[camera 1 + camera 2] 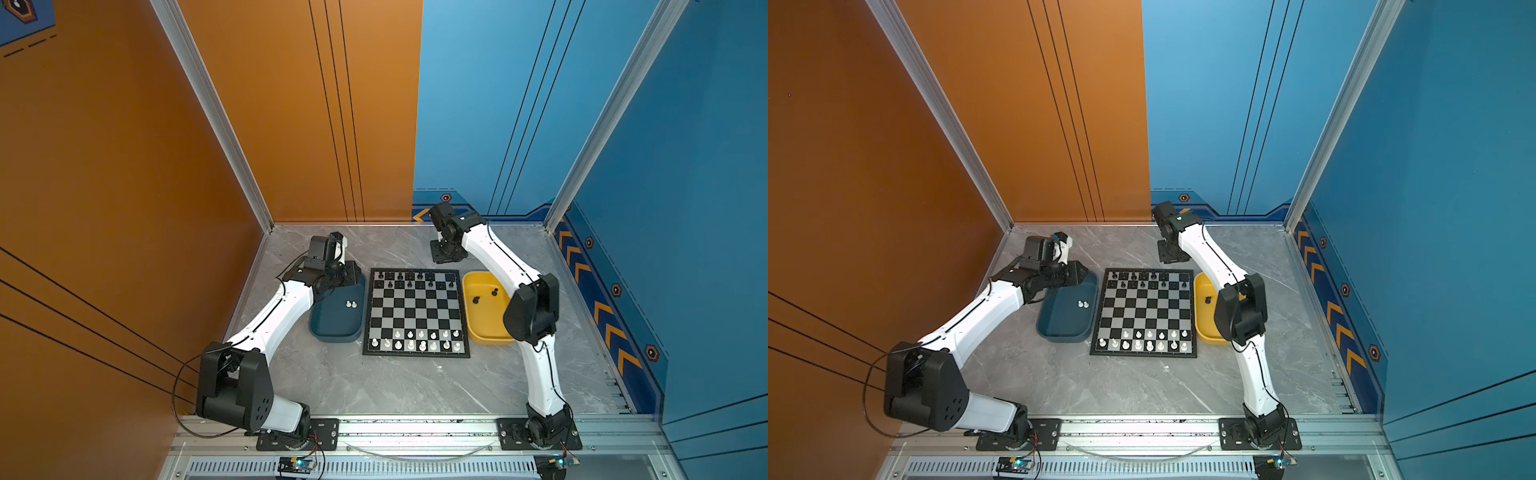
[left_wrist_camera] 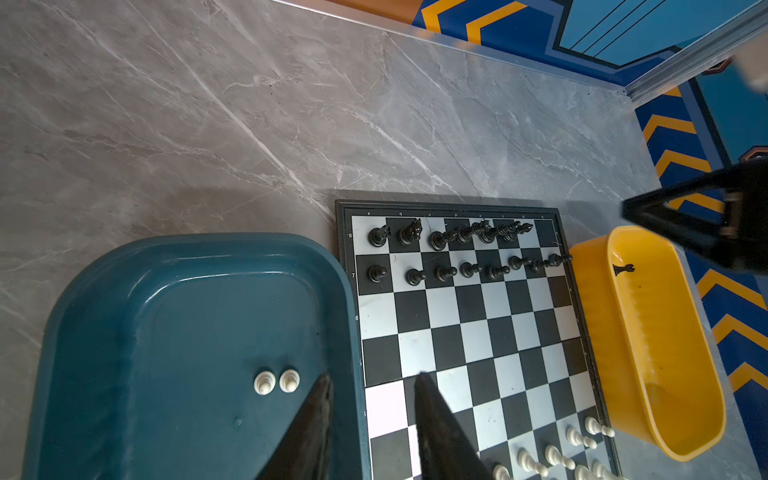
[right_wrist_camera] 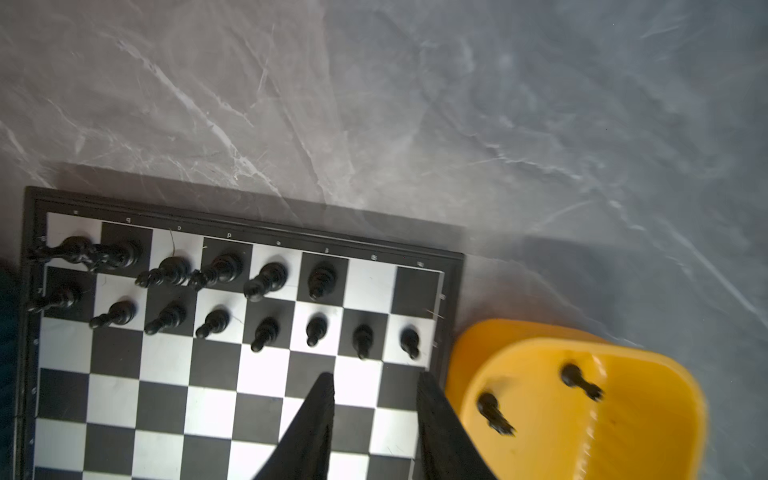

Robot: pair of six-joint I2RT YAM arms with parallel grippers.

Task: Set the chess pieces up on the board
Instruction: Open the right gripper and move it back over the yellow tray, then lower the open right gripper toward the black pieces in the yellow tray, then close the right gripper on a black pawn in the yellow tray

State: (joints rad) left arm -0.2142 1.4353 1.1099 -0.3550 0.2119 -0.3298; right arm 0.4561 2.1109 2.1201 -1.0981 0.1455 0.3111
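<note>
The board lies mid-table. Several black chess pieces fill its two far rows, except for two bare back-row squares near the yellow tray. Several white chess pieces stand on its two near rows. Two white pieces stand in the dark blue tray. Two black pieces lie in the yellow tray. My left gripper hangs open and empty over the blue tray's rim beside the board. My right gripper is open and empty, raised over the board's far corner next to the yellow tray.
The blue tray flanks the board's left side and the yellow tray its right. Grey marble tabletop surrounds them. Orange and blue walls close in the back and sides. The right arm's elbow hangs over the yellow tray.
</note>
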